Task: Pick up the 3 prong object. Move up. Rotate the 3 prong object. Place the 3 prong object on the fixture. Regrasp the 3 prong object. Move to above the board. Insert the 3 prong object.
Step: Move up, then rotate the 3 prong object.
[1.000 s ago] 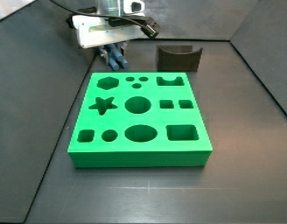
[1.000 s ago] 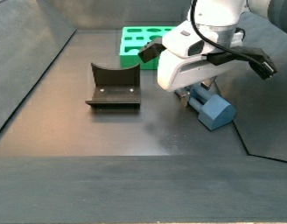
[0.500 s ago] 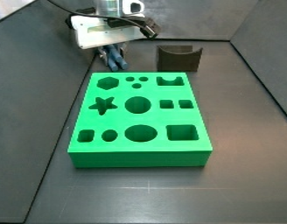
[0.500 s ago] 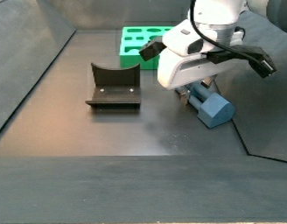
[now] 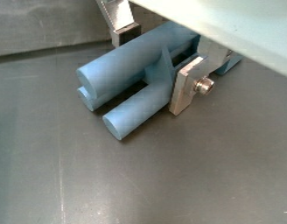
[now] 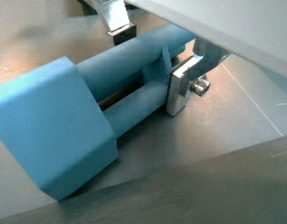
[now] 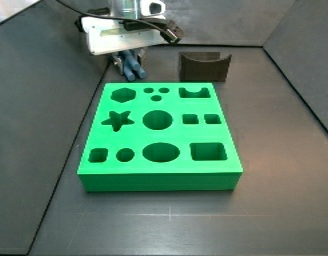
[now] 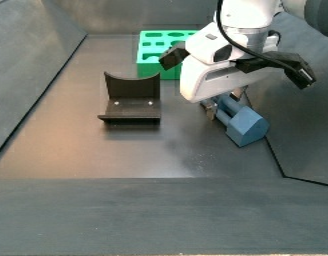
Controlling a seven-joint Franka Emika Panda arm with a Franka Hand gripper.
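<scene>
The pick-up step is in hand: the gripper (image 5: 152, 54), down at the floor, straddles the slim blue-grey 3 prong object (image 5: 132, 80), silver fingers (image 5: 185, 86) flanking its bars, grip closed. Next, lift straight up.

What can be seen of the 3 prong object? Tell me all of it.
The 3 prong object is a matte blue-grey piece, plastic by its look: a chunky block at one end, with round parallel bars running out from it. It lies on the dark floor beside the board, apart from the fixture. The gripper is down over it, its silver fingers straddling the bars; the pads press them. In a side view its block end and round bars show below the gripper.
</scene>
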